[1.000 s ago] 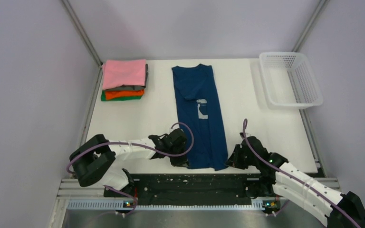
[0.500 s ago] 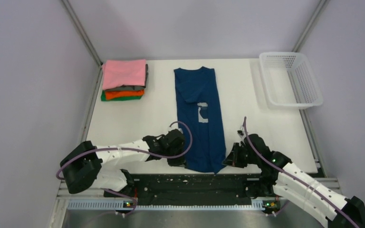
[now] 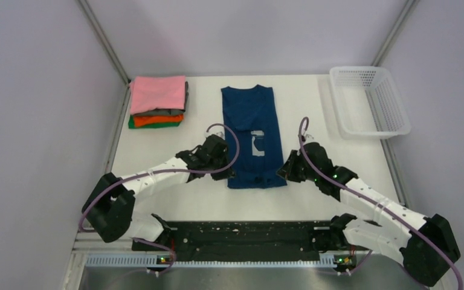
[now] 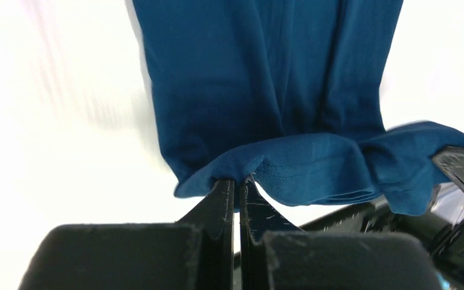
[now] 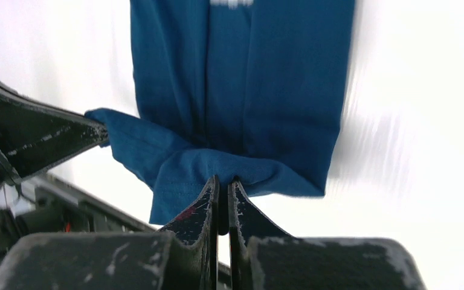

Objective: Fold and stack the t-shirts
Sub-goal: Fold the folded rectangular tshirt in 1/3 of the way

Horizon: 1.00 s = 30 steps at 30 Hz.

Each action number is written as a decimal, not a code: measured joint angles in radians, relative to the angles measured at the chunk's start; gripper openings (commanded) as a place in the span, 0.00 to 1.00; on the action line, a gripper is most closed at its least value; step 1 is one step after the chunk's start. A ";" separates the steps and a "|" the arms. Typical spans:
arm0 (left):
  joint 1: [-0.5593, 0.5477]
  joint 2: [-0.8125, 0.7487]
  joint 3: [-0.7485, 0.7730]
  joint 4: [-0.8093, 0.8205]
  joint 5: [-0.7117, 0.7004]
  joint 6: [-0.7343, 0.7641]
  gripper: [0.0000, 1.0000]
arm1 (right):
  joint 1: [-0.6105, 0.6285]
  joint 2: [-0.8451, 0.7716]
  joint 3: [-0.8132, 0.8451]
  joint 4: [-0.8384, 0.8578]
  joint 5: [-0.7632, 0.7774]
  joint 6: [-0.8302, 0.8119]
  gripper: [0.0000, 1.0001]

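Note:
The navy blue t-shirt (image 3: 254,130) lies lengthwise in the middle of the white table, sleeves folded in, its small white print showing. Its near hem is lifted and doubled back towards the collar. My left gripper (image 3: 230,173) is shut on the hem's left corner (image 4: 217,175). My right gripper (image 3: 284,173) is shut on the hem's right corner (image 5: 229,172). Both hold the cloth a little above the table. A stack of folded t-shirts (image 3: 158,101), pink on top, then grey, orange and green, sits at the far left.
A white plastic mesh basket (image 3: 370,100) stands at the far right corner. Metal frame posts and lilac walls close in the table on both sides. A black strip (image 3: 241,232) runs along the near edge between the arm bases.
Both grippers have carried the shirt's near hem away from the table's near edge towards the collar, so the shirt looks much shorter. Both arms have stretched forward.

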 measured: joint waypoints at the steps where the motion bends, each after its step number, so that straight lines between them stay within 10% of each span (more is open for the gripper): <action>1: 0.030 0.017 0.018 0.005 0.004 0.014 0.00 | -0.008 0.018 0.018 0.006 0.018 -0.003 0.00; 30: 0.305 0.437 0.432 0.004 0.129 0.218 0.01 | -0.233 0.593 0.375 0.261 0.049 -0.161 0.00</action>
